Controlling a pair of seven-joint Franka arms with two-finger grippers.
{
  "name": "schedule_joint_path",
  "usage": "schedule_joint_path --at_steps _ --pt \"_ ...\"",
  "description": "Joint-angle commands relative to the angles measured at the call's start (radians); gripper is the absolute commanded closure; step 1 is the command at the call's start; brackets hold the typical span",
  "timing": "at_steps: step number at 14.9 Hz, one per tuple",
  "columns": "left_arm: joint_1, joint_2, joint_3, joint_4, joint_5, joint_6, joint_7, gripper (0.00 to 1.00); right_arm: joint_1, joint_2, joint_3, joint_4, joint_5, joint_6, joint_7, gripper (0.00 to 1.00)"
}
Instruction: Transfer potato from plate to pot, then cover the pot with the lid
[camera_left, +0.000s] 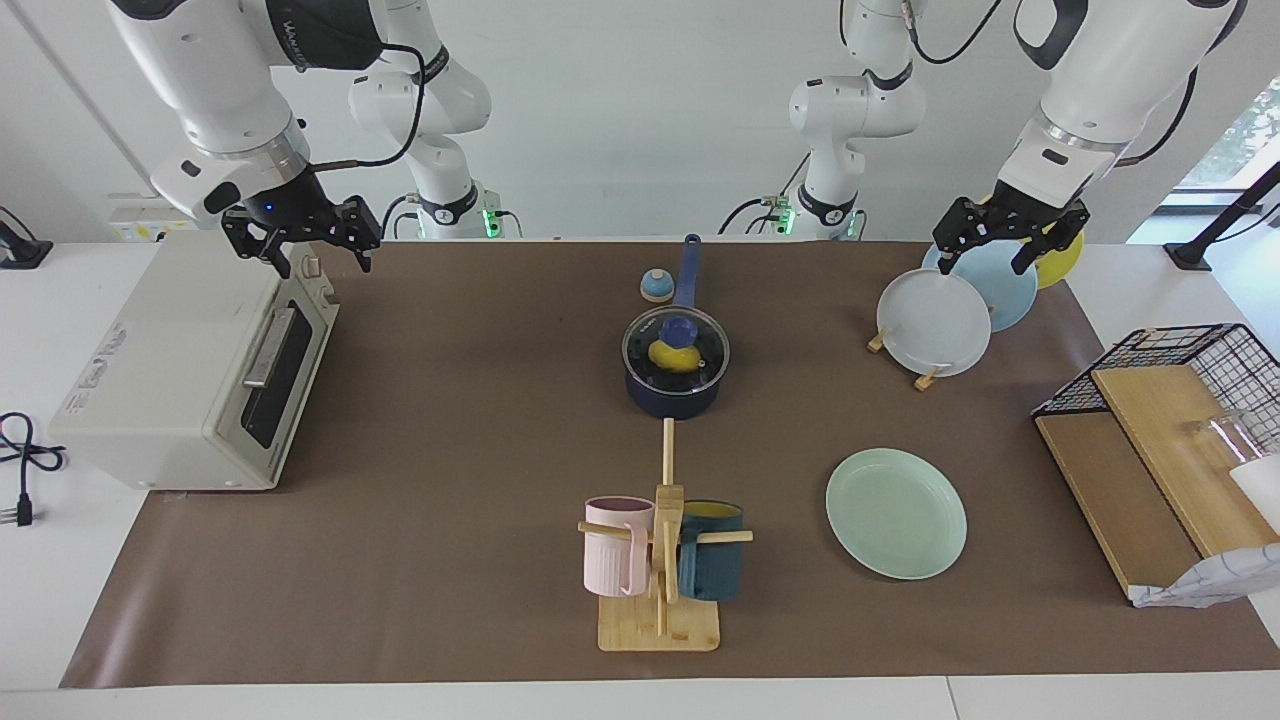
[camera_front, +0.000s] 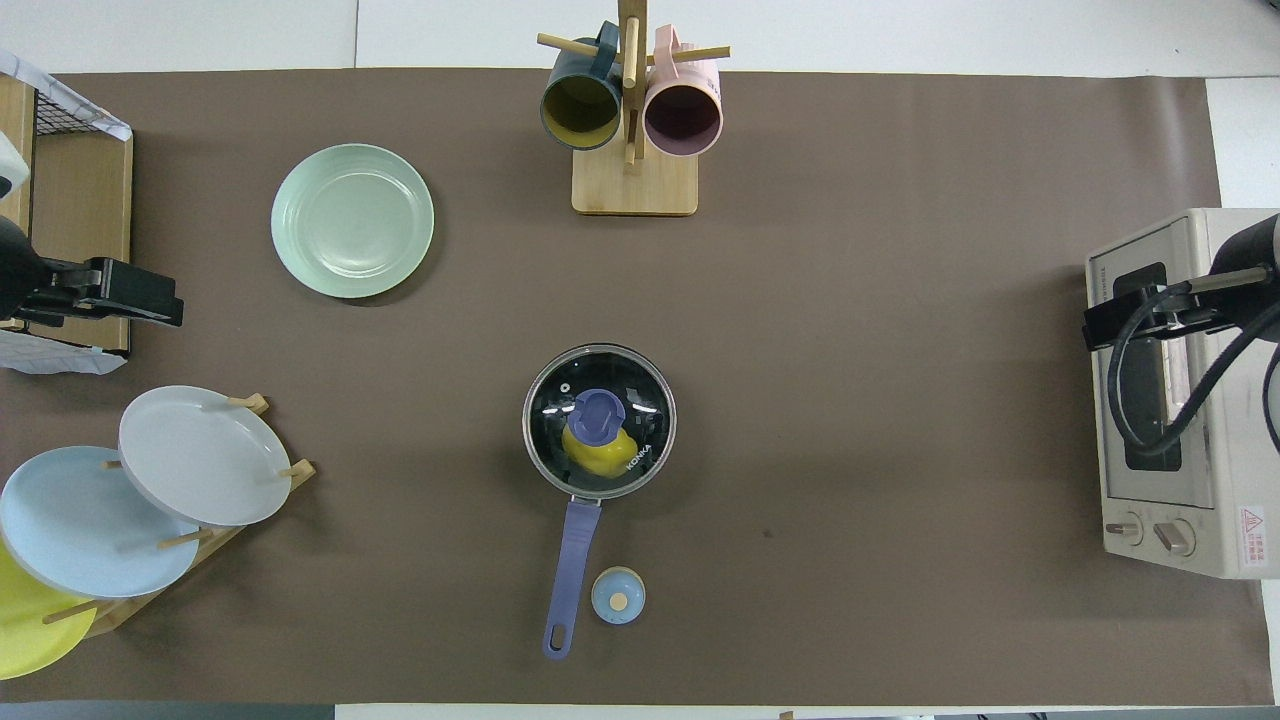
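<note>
The potato (camera_left: 673, 356) lies inside the pot (camera_left: 676, 390), seen through the glass lid (camera_left: 676, 345) that sits flat on the pot's rim with its blue knob at the centre. The pot stands near the middle of the table (camera_left: 450, 400), a little toward the robots' edge, with its long handle pointing straight at that edge. Just beside the handle, close to the robots' edge, sits a small blue dome (camera_left: 656, 286).

The plate (camera_left: 896, 512) lies flat and bare, nearer the edge away from the robots and toward the left arm's end of the table. Beside it, at the middle of that same edge, a wooden mug stand (camera_left: 660, 570) carries a pink mug (camera_left: 617, 545) and a dark teal mug (camera_left: 712, 563).

The left pincer (camera_left: 1008, 242) hangs in the air beyond the rack of upright plates (camera_left: 935, 322) at the corner by the left arm's base, its fingers spread apart and holding nothing. The right pincer (camera_left: 300, 238) hangs in front of the toaster oven's door, higher than its top, at the right arm's end of the table, its fingers also spread and holding nothing. A wire basket with wooden boards (camera_left: 1160, 430) stands at the left arm's end.
</note>
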Motion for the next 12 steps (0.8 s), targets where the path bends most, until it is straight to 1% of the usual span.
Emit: schedule_joint_path --at_steps 1,4,12 --pt "0.008 -0.004 -0.003 0.005 0.001 -0.005 0.014 0.0 -0.02 -0.015 0.008 -0.012 0.009 0.016 0.001 0.0" --pt "0.008 -0.004 -0.004 0.005 0.001 -0.005 0.014 0.0 -0.02 -0.016 -0.012 -0.019 0.011 0.025 -0.027 0.0" --pt "0.008 -0.004 -0.003 0.005 0.001 -0.005 0.014 0.0 -0.023 -0.018 0.0 -0.02 0.011 0.025 -0.024 0.0"
